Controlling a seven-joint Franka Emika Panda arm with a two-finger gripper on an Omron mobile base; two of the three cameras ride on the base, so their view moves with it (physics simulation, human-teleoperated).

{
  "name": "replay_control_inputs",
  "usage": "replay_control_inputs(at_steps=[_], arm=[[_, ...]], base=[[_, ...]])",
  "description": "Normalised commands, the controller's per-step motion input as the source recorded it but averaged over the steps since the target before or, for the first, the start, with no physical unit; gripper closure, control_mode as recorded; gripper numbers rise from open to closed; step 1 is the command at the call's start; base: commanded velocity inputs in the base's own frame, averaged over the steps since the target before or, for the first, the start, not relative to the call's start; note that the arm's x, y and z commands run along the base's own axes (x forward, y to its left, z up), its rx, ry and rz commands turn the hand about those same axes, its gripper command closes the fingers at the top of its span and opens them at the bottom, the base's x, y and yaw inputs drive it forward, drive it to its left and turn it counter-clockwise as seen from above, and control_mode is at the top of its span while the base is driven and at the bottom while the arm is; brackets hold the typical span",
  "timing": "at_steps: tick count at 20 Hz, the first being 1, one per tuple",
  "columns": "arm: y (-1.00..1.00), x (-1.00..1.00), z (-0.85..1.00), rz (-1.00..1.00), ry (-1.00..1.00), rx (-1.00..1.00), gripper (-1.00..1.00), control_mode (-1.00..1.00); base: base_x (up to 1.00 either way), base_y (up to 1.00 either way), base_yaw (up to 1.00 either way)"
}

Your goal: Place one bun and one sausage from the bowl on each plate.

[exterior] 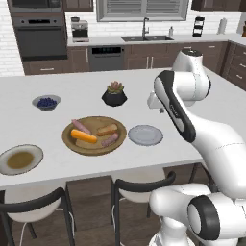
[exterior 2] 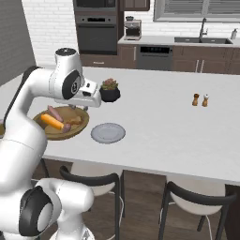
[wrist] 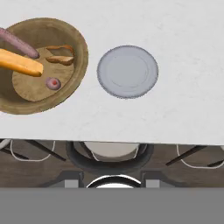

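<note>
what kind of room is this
A home kitchen, rendered rather than real: a built-in wall oven, a sink with faucet under a window, and a white island counter with stools.

arm: raised, elbow bent | wrist: pointing down | end effector (exterior 2: 96,104): jaw state unclear

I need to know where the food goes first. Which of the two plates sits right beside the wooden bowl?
The grey plate, just right of the wooden bowl in the left base view. The other plate, tan with a brown centre, lies farther off, near the counter's front left corner.
</note>
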Motion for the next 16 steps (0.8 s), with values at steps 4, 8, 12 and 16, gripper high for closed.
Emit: replay_control_inputs(at_steps=[4, 8, 12, 16], arm=[[0.14, -0.18, -0.01, 0.03, 0.0, 0.0, -1.0, -1.0], [0.78, -0.22, -0.05, 0.19, 0.01, -0.09, -1.0, -1.0], [0.74, -0.02, 0.0, 0.3, 0.07, -0.09, -1.0, -1.0], [0.52, 0.02, -0.04, 0.3, 0.08, -0.09, -1.0, -1.0]], base=[[0.0, 0.0, 0.0], [0.0, 0.0, 0.0], [0.0, 0.0, 0.0], [0.0, 0.0, 0.0]])
